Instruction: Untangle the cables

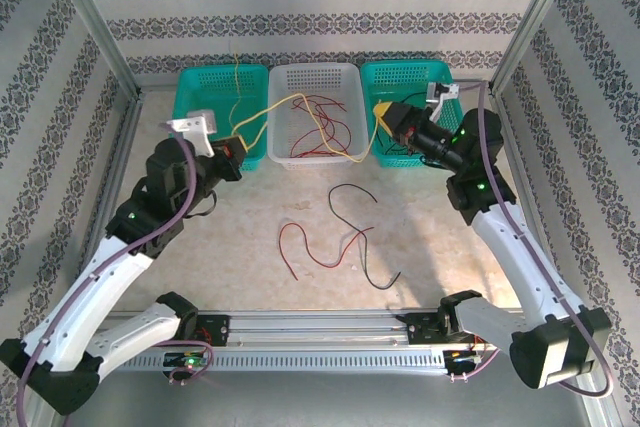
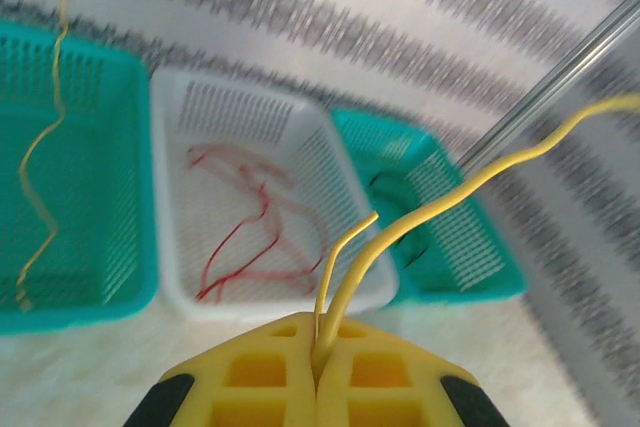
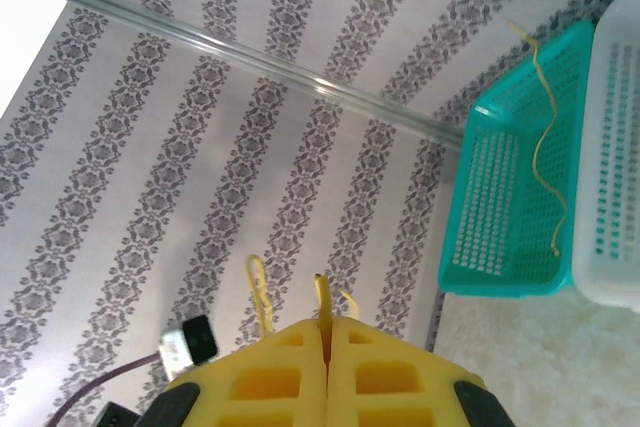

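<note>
A long yellow cable (image 1: 285, 100) stretches over the white basket (image 1: 345, 75) between both grippers. My left gripper (image 1: 238, 147) is shut on one end; in the left wrist view the cable (image 2: 450, 192) rises from between the closed yellow fingers (image 2: 250, 387). My right gripper (image 1: 383, 110) is shut on the other end, whose tip (image 3: 322, 297) pokes out of the closed fingers (image 3: 390, 377). Red cables (image 1: 325, 132) lie in the white basket. A second yellow cable (image 1: 236, 82) hangs in the left teal basket (image 1: 195, 97). Loose red (image 1: 310, 247) and black (image 1: 350, 217) cables lie on the table.
The right teal basket (image 1: 410, 77) holds a black cable (image 2: 400, 222). All three baskets stand in a row against the back wall. Metal frame posts (image 1: 95, 17) stand at the corners. A rail (image 1: 320, 332) runs along the near edge between the arm bases.
</note>
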